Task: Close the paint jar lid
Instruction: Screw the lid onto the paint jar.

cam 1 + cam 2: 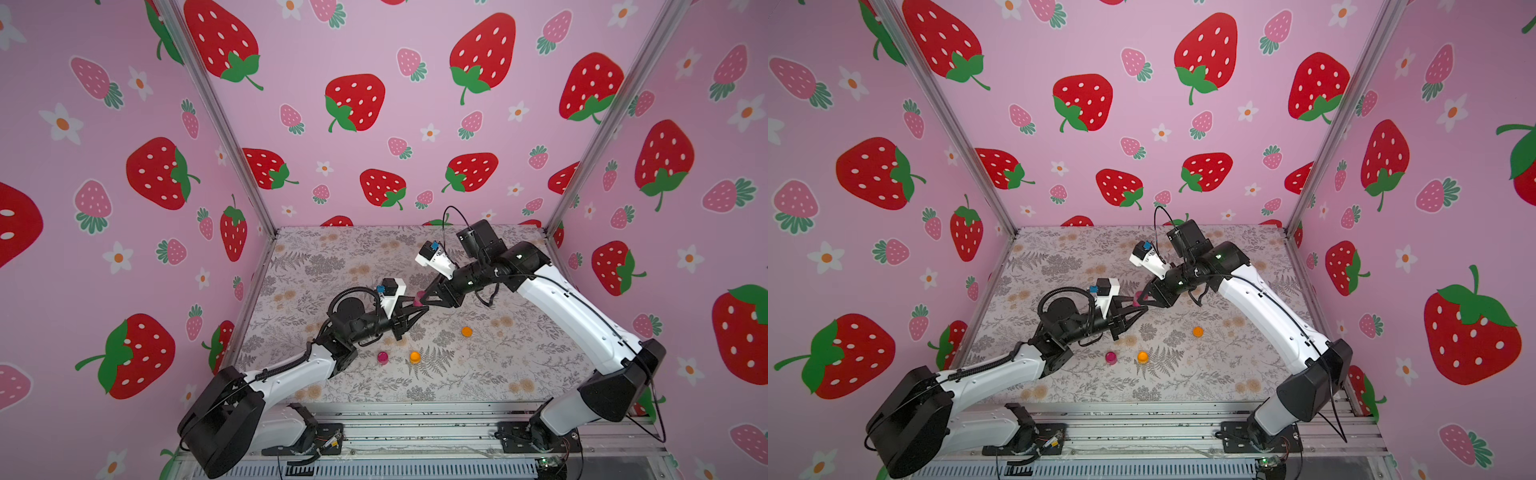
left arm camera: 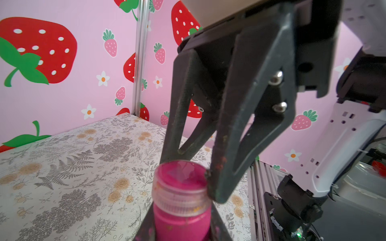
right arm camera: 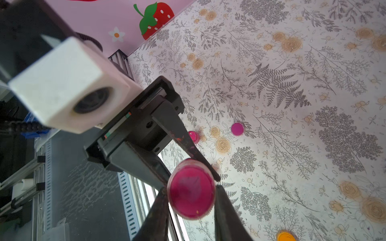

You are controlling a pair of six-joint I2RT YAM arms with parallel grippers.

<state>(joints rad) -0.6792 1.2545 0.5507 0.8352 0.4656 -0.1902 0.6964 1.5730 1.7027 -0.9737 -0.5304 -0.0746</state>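
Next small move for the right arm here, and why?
Probably rotate the right gripper to screw the lid down. The lid looks seated on the paint jar, the right jaws seem to touch its rim on both sides, and the left gripper clamps the paint jar below, so it should resist the twist.

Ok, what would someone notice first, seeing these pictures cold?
Pink strawberry walls wrap the booth. Mid-table, the two arms meet: the left fingers hold a magenta jar above the table, while the right fingers pinch the lid on top of it. An orange pot, an orange lid and a pink pot stand loose nearer the front.
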